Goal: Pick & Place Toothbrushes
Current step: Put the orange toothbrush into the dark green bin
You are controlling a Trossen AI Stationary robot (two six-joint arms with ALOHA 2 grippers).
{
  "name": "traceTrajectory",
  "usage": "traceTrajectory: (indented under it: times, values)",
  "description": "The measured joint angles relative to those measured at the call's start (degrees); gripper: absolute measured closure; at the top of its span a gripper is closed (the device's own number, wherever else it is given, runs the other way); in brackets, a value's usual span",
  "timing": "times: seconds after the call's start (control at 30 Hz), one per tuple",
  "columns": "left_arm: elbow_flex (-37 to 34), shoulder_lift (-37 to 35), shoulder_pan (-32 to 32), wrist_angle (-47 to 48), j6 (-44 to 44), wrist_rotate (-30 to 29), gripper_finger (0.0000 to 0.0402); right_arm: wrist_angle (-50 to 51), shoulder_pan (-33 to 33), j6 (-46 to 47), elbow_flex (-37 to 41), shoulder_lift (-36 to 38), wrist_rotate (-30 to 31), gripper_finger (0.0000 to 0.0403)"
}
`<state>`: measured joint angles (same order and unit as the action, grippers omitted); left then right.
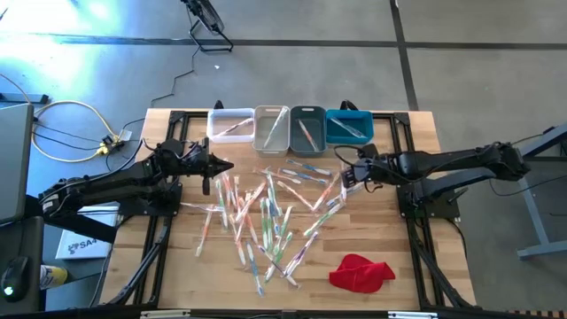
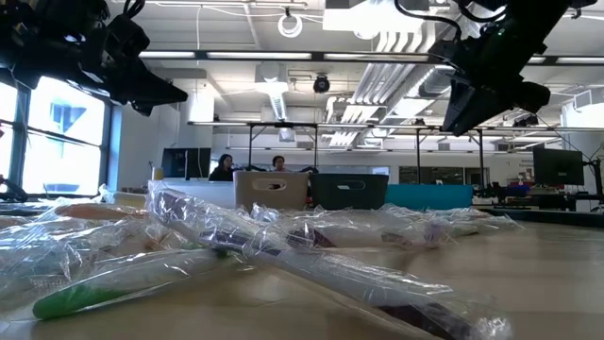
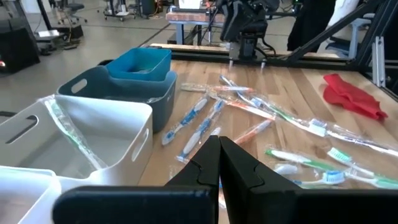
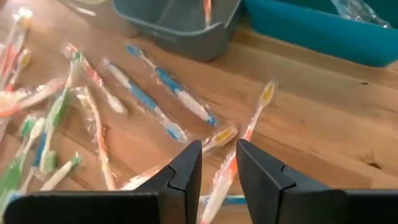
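Wrapped toothbrushes [image 1: 266, 213] sprawl mid-table beneath the right gripper [image 4: 219, 163], fingers slightly parted and empty over an orange brush [image 4: 239, 149], and the shut left gripper [image 1: 221, 165], bins [image 1: 288, 127] beyond; slick, overlapping wrappers could cause a double pick.

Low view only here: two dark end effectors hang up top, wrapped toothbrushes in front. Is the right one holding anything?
Observer: No. The right end effector has a narrow gap between its fingers and nothing in it. An orange toothbrush lies on the table right below it.
Operator: And the left one?
Observer: The left end effector is shut and empty, hanging close to the white bin.
Operator: Anything binned yet?
Observer: Yes. The grey bin has an orange-handled brush in it.
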<state>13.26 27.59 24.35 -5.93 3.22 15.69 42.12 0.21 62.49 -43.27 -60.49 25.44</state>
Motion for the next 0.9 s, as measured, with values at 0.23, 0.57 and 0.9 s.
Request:
traceTrajectory:
  times: [0.23, 0.57, 0.9]
  values:
    - [0.0, 0.0, 0.0, 0.0, 0.0, 0.0, 0.0401, 1.5, 0.0, 0.7, 0.0, -4.7, -0.4, 0.0287]
    - [0.0, 0.0, 0.0, 0.0, 0.0, 0.0, 0.0401, 0.6, 0.0, 4.1, 0.0, -16.7, -0.6, 0.0227]
    - [0.0, 0.0, 0.0, 0.0, 0.0, 0.0, 0.0401, -1.3, 0.0, 6.9, 0.0, -23.3, -0.6, 0.0254]
